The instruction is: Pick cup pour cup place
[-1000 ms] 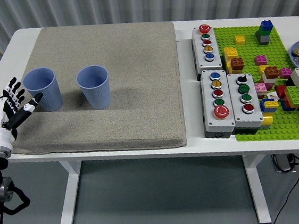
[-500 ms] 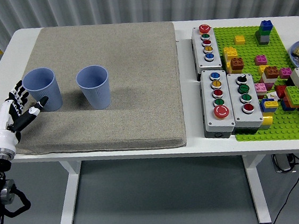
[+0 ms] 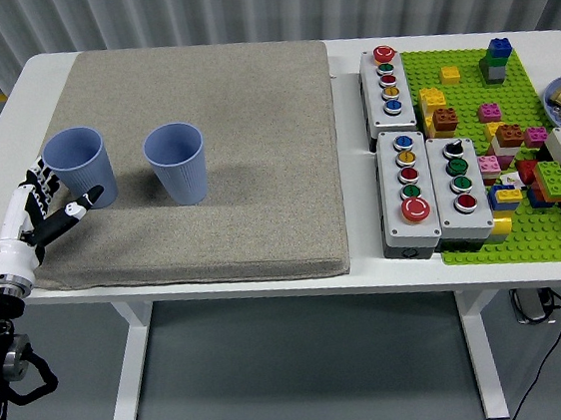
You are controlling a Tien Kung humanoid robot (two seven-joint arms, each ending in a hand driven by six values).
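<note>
Two light blue cups stand upright on the grey mat (image 3: 203, 138). The left cup (image 3: 79, 167) is near the mat's left edge and the right cup (image 3: 176, 163) stands a short way to its right. My left hand (image 3: 57, 200) comes in at the lower left, fingers spread and open, right beside the left cup's lower left side; its thumb tip reaches the cup's base. Nothing is in the hand. My right arm is out of view.
Grey button boxes (image 3: 425, 187) with coloured buttons sit right of the mat. A green baseplate (image 3: 515, 145) with several loose bricks fills the right end. The table's near edge (image 3: 269, 291) runs just below the mat.
My left hand has slid down and slightly right, from beside the left cup's middle to near its base. Both cups stayed put.
</note>
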